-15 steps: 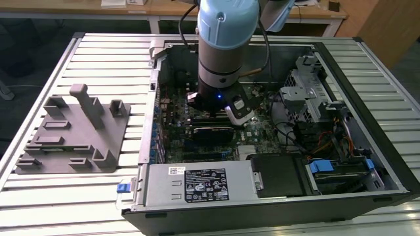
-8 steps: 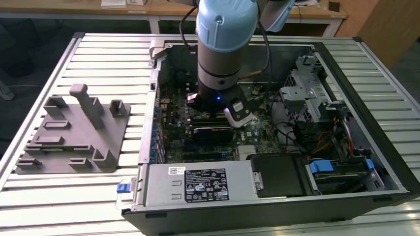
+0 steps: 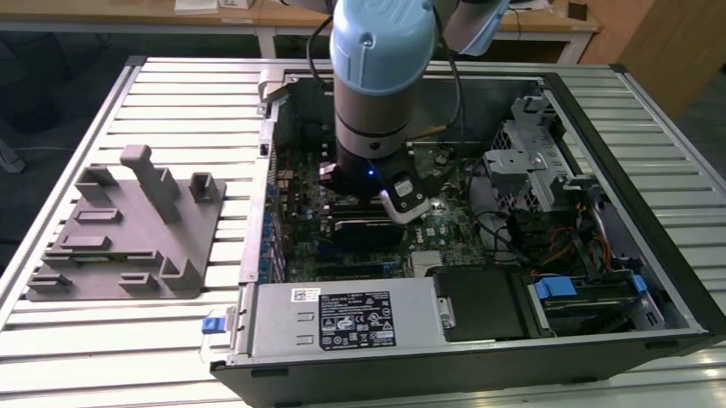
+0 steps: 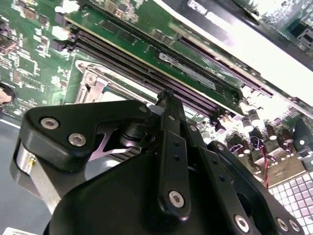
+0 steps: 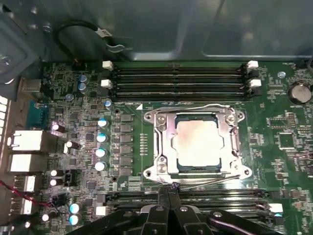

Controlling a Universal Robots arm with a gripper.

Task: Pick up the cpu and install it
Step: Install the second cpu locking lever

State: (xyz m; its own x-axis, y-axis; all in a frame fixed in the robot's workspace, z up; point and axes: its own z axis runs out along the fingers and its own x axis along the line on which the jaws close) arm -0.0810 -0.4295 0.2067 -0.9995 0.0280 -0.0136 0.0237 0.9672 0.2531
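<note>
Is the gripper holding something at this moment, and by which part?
Nothing is held. The gripper is shut with nothing between its fingertips, beside the socket, where the cpu already sits.

Slatted metal worktable [image 3: 635,127] fills most of exterior view. Behind it, light wooden desks [image 3: 136,17] on white legs, dark floor [image 3: 46,68], wooden cabinet [image 3: 669,42] at exterior view's right.

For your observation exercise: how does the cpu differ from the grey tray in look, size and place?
The cpu is a small flat silvery square; the grey tray is much larger, matte plastic with upright posts. The cpu sits in the motherboard socket inside the computer case; the tray lies outside on the slatted table.
</note>
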